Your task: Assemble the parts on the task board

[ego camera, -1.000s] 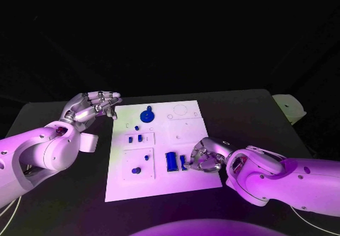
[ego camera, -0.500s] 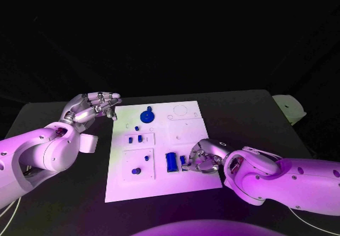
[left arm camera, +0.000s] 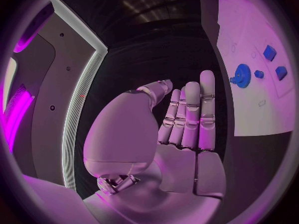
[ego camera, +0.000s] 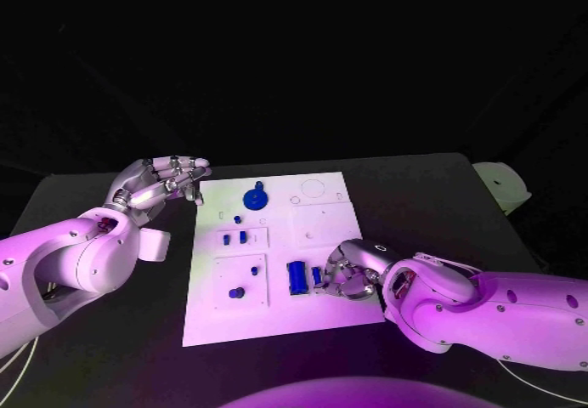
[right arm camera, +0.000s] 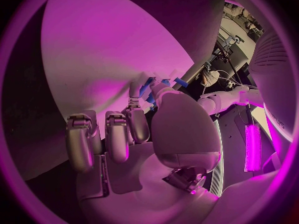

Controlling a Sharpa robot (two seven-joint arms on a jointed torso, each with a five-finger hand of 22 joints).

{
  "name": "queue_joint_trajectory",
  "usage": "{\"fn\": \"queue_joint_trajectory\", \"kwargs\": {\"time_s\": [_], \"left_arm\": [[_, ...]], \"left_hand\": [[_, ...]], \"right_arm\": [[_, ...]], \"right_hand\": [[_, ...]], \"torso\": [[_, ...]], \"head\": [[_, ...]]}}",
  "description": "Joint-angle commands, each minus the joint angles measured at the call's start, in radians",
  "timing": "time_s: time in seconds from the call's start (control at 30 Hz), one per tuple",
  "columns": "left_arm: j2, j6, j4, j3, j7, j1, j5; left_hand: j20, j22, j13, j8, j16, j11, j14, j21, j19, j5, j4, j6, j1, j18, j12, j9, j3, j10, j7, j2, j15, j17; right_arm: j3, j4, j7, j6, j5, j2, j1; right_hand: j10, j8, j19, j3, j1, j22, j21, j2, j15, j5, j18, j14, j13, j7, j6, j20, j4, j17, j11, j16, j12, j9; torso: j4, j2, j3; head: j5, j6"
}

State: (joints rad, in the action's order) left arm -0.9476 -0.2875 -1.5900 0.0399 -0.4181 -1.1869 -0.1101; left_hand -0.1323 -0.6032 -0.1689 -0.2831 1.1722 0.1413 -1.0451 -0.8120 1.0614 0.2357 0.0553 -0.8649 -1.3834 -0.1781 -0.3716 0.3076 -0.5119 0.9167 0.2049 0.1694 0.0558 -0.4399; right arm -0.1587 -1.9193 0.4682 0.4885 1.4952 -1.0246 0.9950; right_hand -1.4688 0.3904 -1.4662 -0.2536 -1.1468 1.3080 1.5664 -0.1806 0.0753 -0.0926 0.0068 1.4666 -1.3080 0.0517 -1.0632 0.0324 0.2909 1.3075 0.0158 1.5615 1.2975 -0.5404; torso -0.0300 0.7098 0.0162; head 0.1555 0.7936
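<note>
Head view: right robot hand point(ego camera: 347, 270) is at a small blue part point(ego camera: 318, 276); left robot hand point(left arm camera: 177, 122) spread, holding nothing.

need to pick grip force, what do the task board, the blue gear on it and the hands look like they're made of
Task board: looks like matt white plastic, flat with shallow recesses; could be printed.
Blue gear: likely moulded or printed plastic, uniform colour, crisp teeth.
Left hand and right hand: silvery metal-looking segments with a dull sheen; metal or coated plastic, cannot tell.
</note>
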Motion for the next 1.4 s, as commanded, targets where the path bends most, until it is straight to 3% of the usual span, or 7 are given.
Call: {"fn": "queue_joint_trajectory", "kwargs": {"time_s": [0.03, 0.43, 0.67, 1.0, 1.33, 1.37, 1.4], "left_arm": [[0.001, 0.013, -0.001, -0.001, -0.009, 0.000, 0.003], [0.011, 0.016, 0.022, 0.006, -0.015, 0.004, 0.018], [0.046, -0.001, 0.077, 0.009, -0.043, 0.017, 0.035], [0.126, -0.021, 0.212, 0.009, -0.126, 0.035, 0.100], [0.231, -0.057, 0.349, 0.000, -0.163, 0.047, 0.135], [0.222, -0.034, 0.339, 0.002, -0.116, 0.047, 0.103], [0.222, -0.035, 0.339, 0.001, -0.116, 0.048, 0.103]], "left_hand": [[-0.007, 0.001, -0.001, -0.003, 0.006, -0.001, 0.006, 0.005, 0.001, 0.006, 0.002, 0.007, 0.002, -0.006, -0.003, -0.001, -0.005, -0.007, -0.001, -0.006, 0.002, 0.001], [-0.010, 0.003, -0.001, -0.005, 0.009, -0.001, 0.006, 0.008, 0.000, 0.004, 0.012, 0.013, 0.016, -0.006, -0.011, -0.003, 0.000, -0.009, 0.000, -0.003, 0.003, 0.003], [-0.015, 0.043, -0.001, -0.017, -0.056, -0.006, 0.070, 0.077, -0.047, -0.002, 0.045, 0.024, 0.047, -0.005, -0.039, -0.007, 0.031, 0.005, -0.010, 0.016, 0.004, 0.039], [-0.128, 0.351, 0.104, -0.027, -0.617, 0.028, 0.247, 0.550, -0.241, -0.008, 0.096, 0.048, 0.016, 0.003, 0.125, -0.027, 0.031, 0.054, -0.003, 0.029, 0.083, 0.254], [-0.158, 0.490, 0.106, 0.039, -0.854, 0.065, 0.297, 0.726, -0.245, -0.006, 0.096, 0.077, -0.003, 0.009, 0.277, -0.074, 0.082, 0.011, -0.026, 0.012, 0.130, 0.320], [0.132, 0.603, 0.169, 0.283, -1.172, -0.141, 1.045, 0.812, -1.061, -0.236, -0.055, 0.865, 0.416, 0.178, 0.372, -0.308, 0.512, -0.917, -0.205, -0.169, -0.056, 0.440], [0.132, 0.603, 0.169, 0.283, -1.172, -0.141, 1.045, 0.812, -1.061, -0.236, -0.055, 0.865, 0.422, 0.178, 0.372, -0.308, 0.512, -0.917, -0.205, -0.169, -0.056, 0.440]], "right_arm": [[-0.002, -0.001, 0.009, 0.024, 0.028, -0.007, -0.004], [0.007, 0.004, -0.437, 0.145, -0.397, -0.064, 0.052], [0.008, 0.161, -0.676, 0.087, -0.797, -0.020, 0.125], [0.027, 0.492, -0.842, -0.008, -1.213, 0.158, 0.180], [0.035, 0.708, -0.892, -0.077, -1.295, 0.296, 0.187], [0.035, 0.696, -0.833, -0.011, -1.231, 0.288, 0.187], [0.035, 0.695, -0.834, -0.010, -1.232, 0.288, 0.187]], "right_hand": [[-0.021, -0.002, -0.105, 0.008, -0.004, 0.263, 0.004, 0.008, 0.004, 0.002, -0.007, 0.102, -0.154, 0.005, 0.003, -0.004, 0.002, 0.253, 0.001, 0.003, 0.007, -0.002], [0.057, -0.043, -0.073, 0.050, -0.071, 0.234, -0.093, 0.025, -0.019, -0.050, 0.014, 0.080, -0.081, 0.038, 0.080, 0.015, -0.002, 0.174, -0.027, -0.050, -0.172, 0.020], [0.430, -0.067, 0.300, 0.054, -0.243, -0.159, -1.094, 0.050, -0.075, -0.049, 0.172, -0.201, 0.264, 0.098, 0.203, 0.069, -0.005, -0.335, -0.087, -0.549, -0.784, 0.030], [0.441, -0.125, 0.439, -0.068, -0.326, -0.641, -1.499, 0.044, -0.170, -0.021, 0.176, -0.464, 0.893, 0.134, 0.226, 0.174, -0.011, -0.752, -0.154, -1.212, -1.133, 0.129], [0.411, -0.195, 0.442, -0.076, -0.313, -0.901, -1.503, 0.047, -0.190, -0.018, 0.177, -0.438, 1.150, 0.142, 0.197, 0.189, -0.017, -0.907, -0.169, -1.384, -1.225, 0.187], [0.733, -0.390, 0.751, 0.254, 0.121, -1.308, -1.566, 0.181, -0.075, 0.093, -0.007, -0.750, 1.308, -0.052, 1.063, -0.032, -0.291, -1.308, -0.016, -1.562, -1.298, 0.540], [0.734, -0.390, 0.755, 0.254, 0.127, -1.308, -1.566, 0.181, -0.075, 0.093, -0.007, -0.753, 1.308, -0.052, 1.063, -0.032, -0.291, -1.308, -0.016, -1.562, -1.298, 0.540]], "torso": [[0.0005, -0.002, -0.0013], [0.0005, -0.012, 0.0033], [0.0000, -0.040, 0.0146], [-0.0045, -0.075, 0.0222], [-0.0170, -0.091, 0.0129], [-0.0141, -0.085, 0.0178], [-0.0139, -0.086, 0.0177]], "head": [[-0.002, -0.003], [-0.003, -0.035], [-0.009, -0.080], [-0.031, -0.156], [-0.063, -0.200], [-0.053, -0.189], [-0.054, -0.189]]}}
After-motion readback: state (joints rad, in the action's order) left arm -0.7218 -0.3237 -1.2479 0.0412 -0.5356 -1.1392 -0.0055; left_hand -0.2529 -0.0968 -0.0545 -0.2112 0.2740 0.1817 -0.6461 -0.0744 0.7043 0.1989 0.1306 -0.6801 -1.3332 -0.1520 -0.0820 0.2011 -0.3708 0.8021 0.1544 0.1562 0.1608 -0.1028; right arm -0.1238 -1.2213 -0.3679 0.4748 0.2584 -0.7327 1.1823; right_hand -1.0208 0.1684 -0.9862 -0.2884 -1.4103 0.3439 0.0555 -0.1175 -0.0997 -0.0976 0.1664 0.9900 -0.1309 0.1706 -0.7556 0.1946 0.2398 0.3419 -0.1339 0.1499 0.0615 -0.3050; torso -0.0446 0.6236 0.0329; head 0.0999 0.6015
